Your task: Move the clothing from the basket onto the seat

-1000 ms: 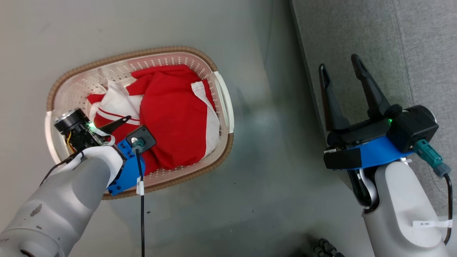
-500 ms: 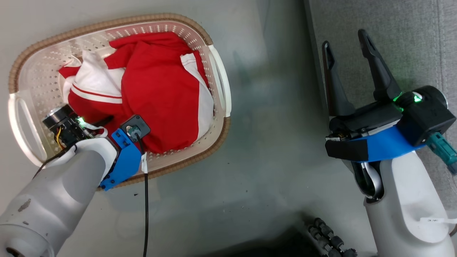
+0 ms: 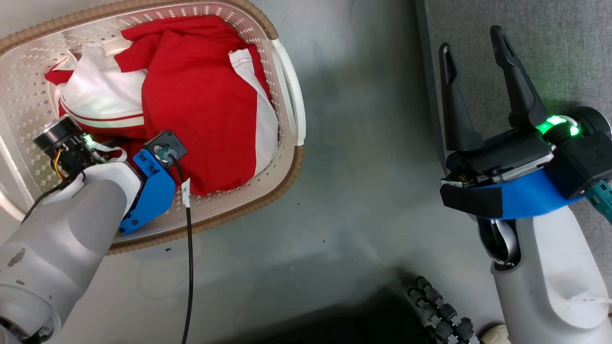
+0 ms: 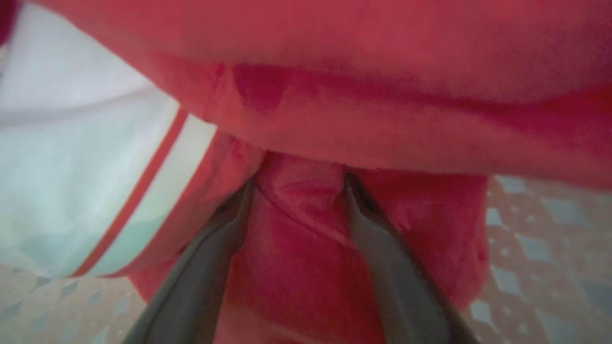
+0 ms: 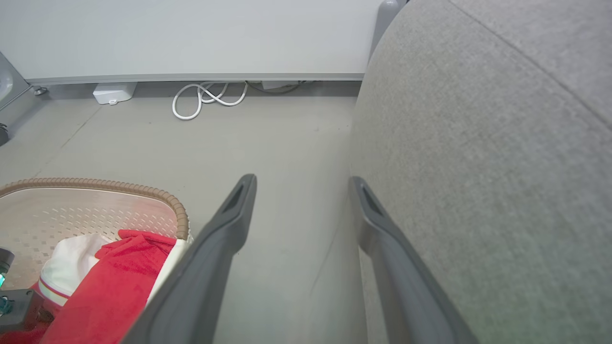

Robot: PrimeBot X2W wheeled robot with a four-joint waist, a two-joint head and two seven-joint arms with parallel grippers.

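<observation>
Change: the left arm (image 3: 71, 224) had sunk lower into the basket (image 3: 287, 95). The dark finger that showed above the clothing (image 3: 191, 95) a second before now lay hidden under the wrist. The head camera had tipped as well, sliding the basket toward that view's upper left.
Left jaws: spread wide, tips pushed in under the top red layer. A fold of red fabric lay between the two fingers (image 4: 210, 267), not pinched.
Right jaws: spread and empty, held in the air over the floor (image 3: 358, 167) at the seat's (image 3: 550, 48) edge, fingers pointing up the head view.
Clothing: all in the basket, a red heap with white panels. One white panel with a red stripe lay on the left arm's side.
Basket: on the floor, left of the seat, with a strip of floor between them.
Seat: grey cushion along the right of the head view, just beside the right jaws.
Floor: smooth grey, with a white cable (image 5: 205, 98) looped by the wall in the right wrist view.
</observation>
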